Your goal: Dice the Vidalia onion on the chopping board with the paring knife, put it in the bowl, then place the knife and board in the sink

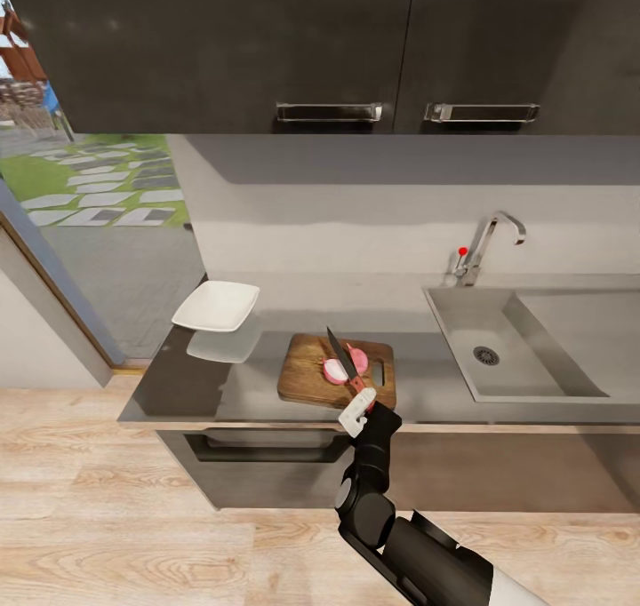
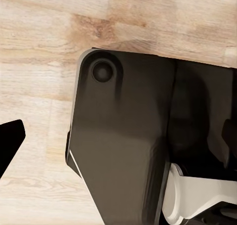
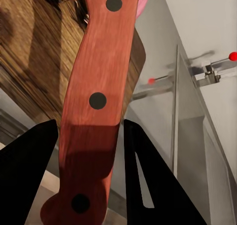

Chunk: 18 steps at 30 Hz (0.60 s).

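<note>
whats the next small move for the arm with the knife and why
Probably press the orange-handled paring knife, held by the right gripper, down again: the pinkish onion on the brown wooden chopping board shows as two halves, not dice.

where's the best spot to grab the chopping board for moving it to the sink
Grip the chopping board at its right end, by the slot cutout, approaching from the front edge. The onion and paring knife, held in the right gripper, still sit on it.

Head view looks down on countertop (image 1: 267, 384); right wrist view, close, shares board (image 3: 39, 62); left wrist apparently faces floor (image 2: 44, 47).
</note>
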### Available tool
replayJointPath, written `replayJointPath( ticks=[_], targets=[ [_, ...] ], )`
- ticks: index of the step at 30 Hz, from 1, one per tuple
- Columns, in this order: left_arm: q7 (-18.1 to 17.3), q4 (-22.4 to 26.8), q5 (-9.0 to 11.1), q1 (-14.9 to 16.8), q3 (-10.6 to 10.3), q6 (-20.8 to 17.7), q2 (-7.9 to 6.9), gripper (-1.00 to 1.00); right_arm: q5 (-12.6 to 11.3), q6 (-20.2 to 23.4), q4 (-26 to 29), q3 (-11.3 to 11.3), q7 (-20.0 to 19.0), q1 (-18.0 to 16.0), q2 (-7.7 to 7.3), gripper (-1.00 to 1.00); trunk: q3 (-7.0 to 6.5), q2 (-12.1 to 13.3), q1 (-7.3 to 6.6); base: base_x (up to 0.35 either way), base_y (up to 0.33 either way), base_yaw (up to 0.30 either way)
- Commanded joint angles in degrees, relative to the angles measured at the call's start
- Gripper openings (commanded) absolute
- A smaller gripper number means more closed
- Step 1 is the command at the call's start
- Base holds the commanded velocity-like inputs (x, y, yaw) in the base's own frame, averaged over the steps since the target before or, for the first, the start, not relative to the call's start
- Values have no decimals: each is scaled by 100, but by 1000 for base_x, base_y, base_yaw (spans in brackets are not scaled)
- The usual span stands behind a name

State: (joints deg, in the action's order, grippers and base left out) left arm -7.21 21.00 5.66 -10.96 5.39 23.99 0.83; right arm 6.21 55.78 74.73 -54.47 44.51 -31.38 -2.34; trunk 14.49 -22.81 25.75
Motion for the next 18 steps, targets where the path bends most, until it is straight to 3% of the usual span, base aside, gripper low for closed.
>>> replayJointPath(
  ticks=[1,18],
  targets=[
    [-59,10,56,-3,32,-8,5,100,22,38,1,-15,5,-8,-4,-100,9,-11,3,0,0,0],
    [-61,10,58,-3,32,-8,5,100,22,38,0,-20,5,-8,-4,-100,9,-11,3,0,0,0]
  ],
)
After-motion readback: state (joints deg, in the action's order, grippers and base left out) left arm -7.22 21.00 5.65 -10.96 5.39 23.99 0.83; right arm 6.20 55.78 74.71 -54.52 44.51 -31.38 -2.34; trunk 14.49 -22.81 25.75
